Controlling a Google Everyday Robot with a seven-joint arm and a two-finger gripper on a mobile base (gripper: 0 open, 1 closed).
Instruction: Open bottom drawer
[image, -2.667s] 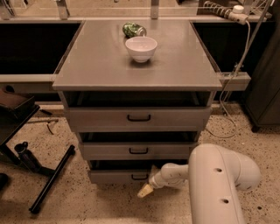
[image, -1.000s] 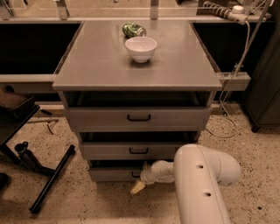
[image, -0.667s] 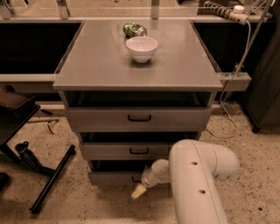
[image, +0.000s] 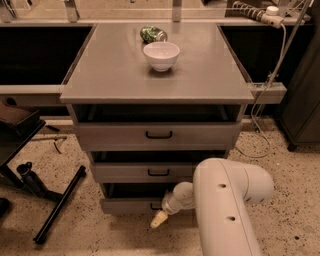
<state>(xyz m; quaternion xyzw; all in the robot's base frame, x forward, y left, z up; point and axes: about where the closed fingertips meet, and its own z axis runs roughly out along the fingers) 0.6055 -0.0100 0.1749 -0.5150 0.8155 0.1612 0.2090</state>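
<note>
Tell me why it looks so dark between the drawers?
In the camera view, light seems to fall from above: the cabinet top is bright, the gaps over each drawer front are shadowed, including above the bottom drawer, where the gripper sits at its front.

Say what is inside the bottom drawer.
Only a dark gap shows above the bottom drawer front; its contents are hidden under the middle drawer. The end effector sits at the front panel's centre, and the arm covers the right part.

Cabinet top (image: 115, 75): wht bowl (image: 161, 55), grn can (image: 153, 34) just behind. Claw (image: 159, 219) low, by bottom drawer (image: 127, 205).
</note>
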